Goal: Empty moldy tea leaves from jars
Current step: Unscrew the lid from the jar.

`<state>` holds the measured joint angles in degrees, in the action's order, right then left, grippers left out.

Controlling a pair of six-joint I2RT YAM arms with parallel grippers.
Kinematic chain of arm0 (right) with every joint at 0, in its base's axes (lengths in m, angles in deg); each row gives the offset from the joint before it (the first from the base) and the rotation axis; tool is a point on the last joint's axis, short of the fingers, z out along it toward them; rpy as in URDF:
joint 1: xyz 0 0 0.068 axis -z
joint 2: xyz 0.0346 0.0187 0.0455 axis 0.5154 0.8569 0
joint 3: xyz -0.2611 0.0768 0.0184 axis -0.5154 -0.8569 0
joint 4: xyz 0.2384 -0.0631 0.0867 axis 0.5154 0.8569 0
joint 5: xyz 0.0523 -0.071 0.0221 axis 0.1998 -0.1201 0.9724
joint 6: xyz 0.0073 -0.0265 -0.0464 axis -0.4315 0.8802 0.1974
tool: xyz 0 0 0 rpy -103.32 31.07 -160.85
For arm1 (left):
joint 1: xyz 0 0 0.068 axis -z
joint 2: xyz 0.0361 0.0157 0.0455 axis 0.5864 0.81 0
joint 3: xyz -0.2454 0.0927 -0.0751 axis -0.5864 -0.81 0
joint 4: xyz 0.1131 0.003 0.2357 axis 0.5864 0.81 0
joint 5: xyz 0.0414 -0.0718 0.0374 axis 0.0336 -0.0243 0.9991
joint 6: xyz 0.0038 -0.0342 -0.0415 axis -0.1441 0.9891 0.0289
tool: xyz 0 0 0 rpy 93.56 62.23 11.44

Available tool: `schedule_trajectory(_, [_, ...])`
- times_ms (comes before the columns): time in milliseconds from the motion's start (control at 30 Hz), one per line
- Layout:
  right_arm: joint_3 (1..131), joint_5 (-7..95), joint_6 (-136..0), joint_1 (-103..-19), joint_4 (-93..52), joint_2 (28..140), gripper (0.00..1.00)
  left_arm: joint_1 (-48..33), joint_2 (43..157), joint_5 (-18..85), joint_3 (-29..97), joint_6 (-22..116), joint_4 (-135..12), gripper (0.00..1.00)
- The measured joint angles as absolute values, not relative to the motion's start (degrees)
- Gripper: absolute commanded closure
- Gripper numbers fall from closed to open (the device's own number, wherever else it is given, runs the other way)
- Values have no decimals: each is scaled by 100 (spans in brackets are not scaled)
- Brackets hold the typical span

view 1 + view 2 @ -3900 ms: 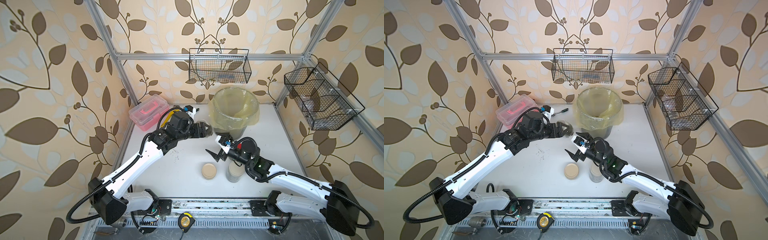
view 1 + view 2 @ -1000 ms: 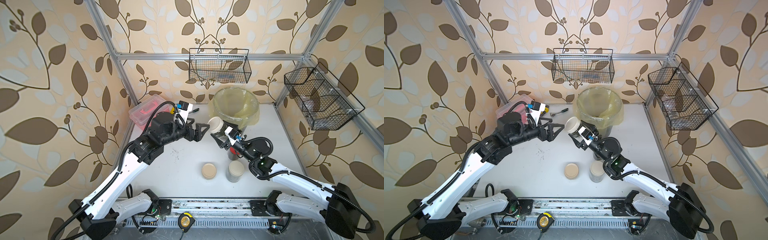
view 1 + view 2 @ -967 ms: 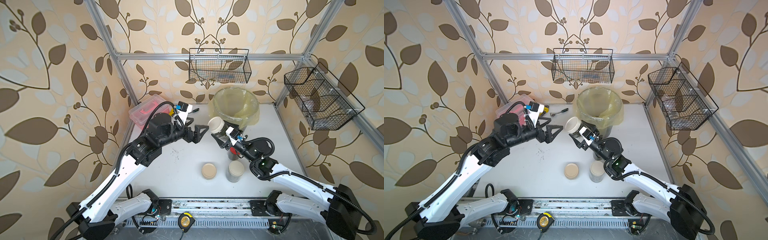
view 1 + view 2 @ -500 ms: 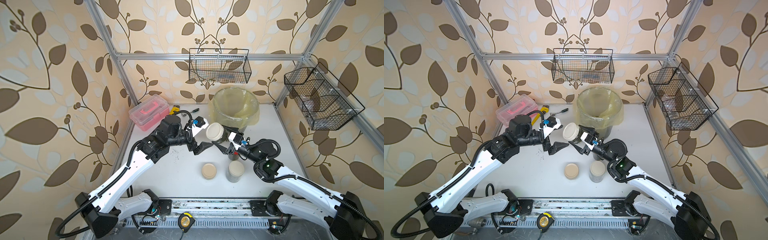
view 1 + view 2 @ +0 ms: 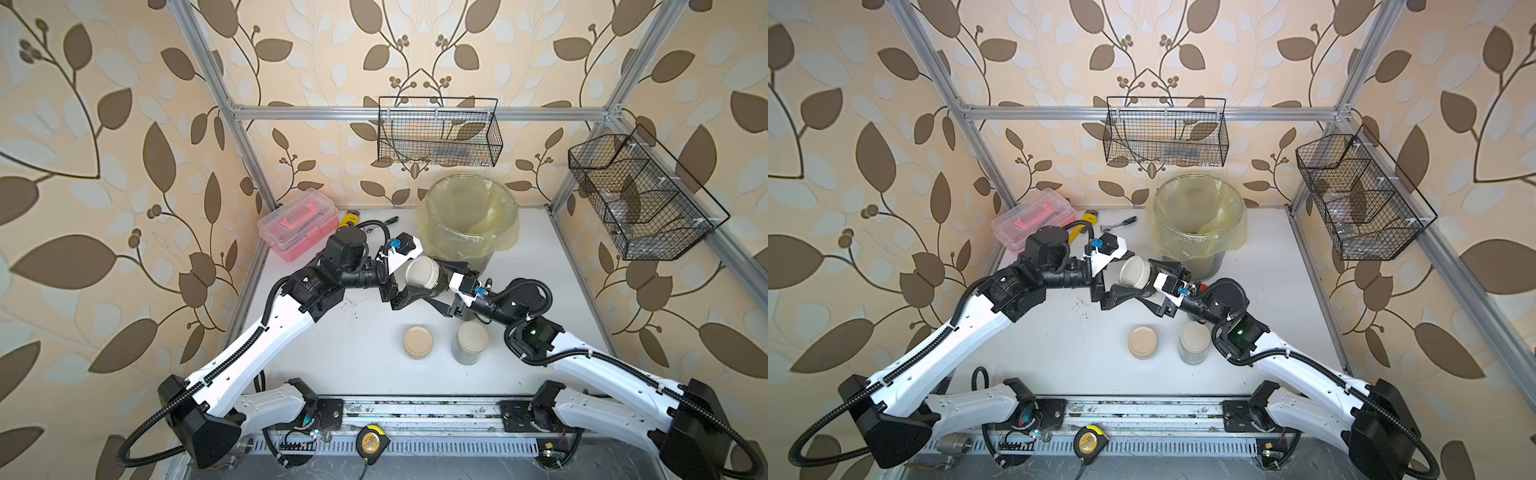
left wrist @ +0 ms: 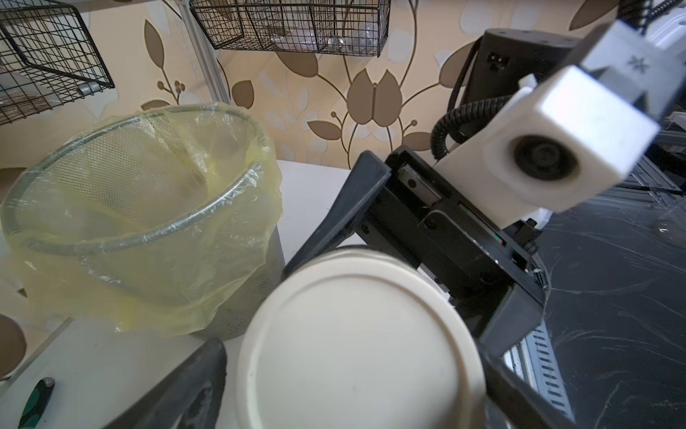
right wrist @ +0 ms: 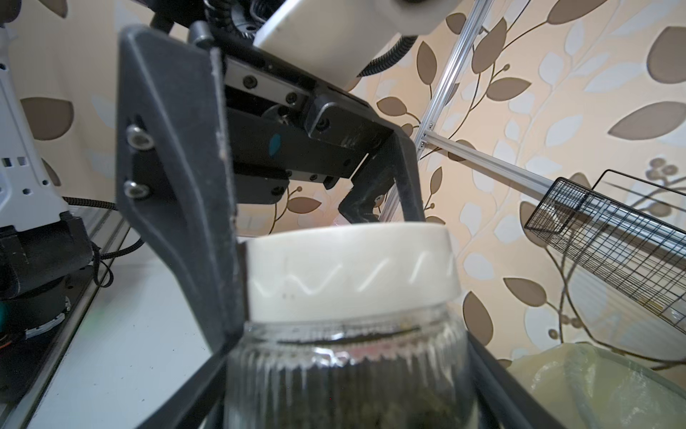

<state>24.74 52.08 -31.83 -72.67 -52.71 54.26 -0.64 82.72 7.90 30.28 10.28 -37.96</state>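
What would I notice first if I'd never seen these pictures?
Right in the middle, the right gripper holds a tipped glass jar, while the left gripper has its open jaws either side of its beige lid. Behind them stands a big bin with a yellow liner.

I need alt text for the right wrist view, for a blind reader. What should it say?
A glass jar with a beige lid fills the foreground, dark tea leaves inside it. The left gripper straddles the lid. A yellow-lined bin shows beyond it.
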Motion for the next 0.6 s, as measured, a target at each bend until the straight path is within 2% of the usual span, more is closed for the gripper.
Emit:
schedule_trajectory(100, [2474, 5203, -3183, -7267, -5267, 5426, 66, -59, 8377, 604, 3122, 1113, -3776, 22])
schedule_trajectory(167, [2474, 5203, -3183, -7265, -5265, 5426, 66, -64, 8412, 508, 3148, 1165, -3748, 27])
schedule_trajectory(400, [2474, 5020, -3279, -7283, -5293, 5430, 67, -70, 8473, 508, 3170, 1648, -3839, 33])
schedule_trajectory(500, [2474, 4596, -3235, -7304, -5451, 5509, 72, -20, 8545, 884, 3172, 2440, -4145, 36])
schedule_trajectory(600, [2474, 3984, -3050, -7355, -5634, 5671, 71, 17, 8777, 1437, 3360, 3602, -4215, 34])
